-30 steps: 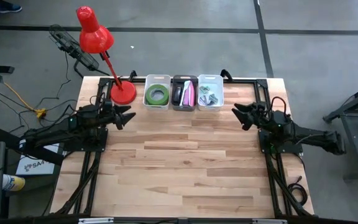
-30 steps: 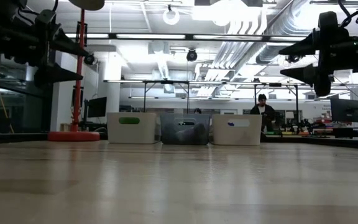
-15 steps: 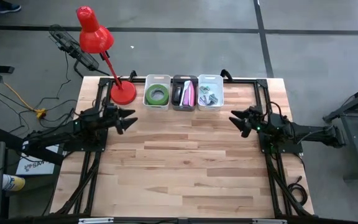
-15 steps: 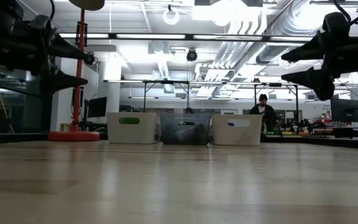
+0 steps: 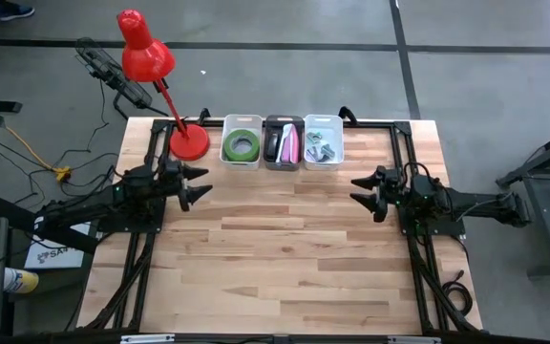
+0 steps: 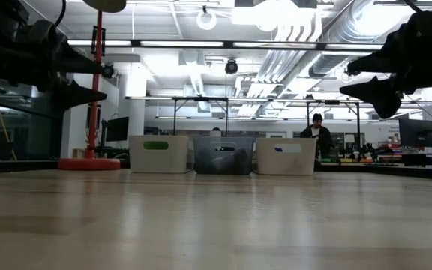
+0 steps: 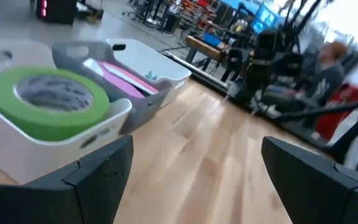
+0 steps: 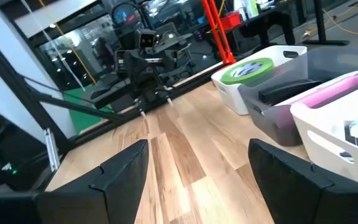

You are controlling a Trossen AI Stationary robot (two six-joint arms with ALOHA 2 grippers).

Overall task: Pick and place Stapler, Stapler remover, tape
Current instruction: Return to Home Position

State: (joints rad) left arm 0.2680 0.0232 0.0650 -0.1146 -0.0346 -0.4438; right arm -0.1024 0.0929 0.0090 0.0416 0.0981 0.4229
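arms apart, jaws spread, tape in the left bin

the left arm [image 5: 94, 203] reaches in from the left edge of the worktop [image 5: 285, 258]. the left jaws hang above the wood, spread wide and holding nothing, just in front of the round base of a red desk lamp [image 5: 188, 141] that stands at the far left corner. right of the lamp base, three bins stand side by side along the far edge. the left white bin [image 5: 242, 166] holds the green tape [image 5: 242, 144], a roll lying flat with its open centre up; whether anything lies under it cannot be told. the dark grey bin [image 5: 284, 167] in the middle holds a black stapler [image 5: 273, 145] and a pink stapler [image 5: 291, 146] side by side. the right white bin [image 5: 324, 167] holds small greyish stapler removers [image 5: 321, 148]. the right arm [image 5: 466, 205] comes in from the right edge. the right jaws, also spread wide and holding nothing, hang above the worktop in front of and to the right of the right white bin, pointing toward the left arm. in the low view a person [image 6: 317, 132] shows in the room far behind the bins.
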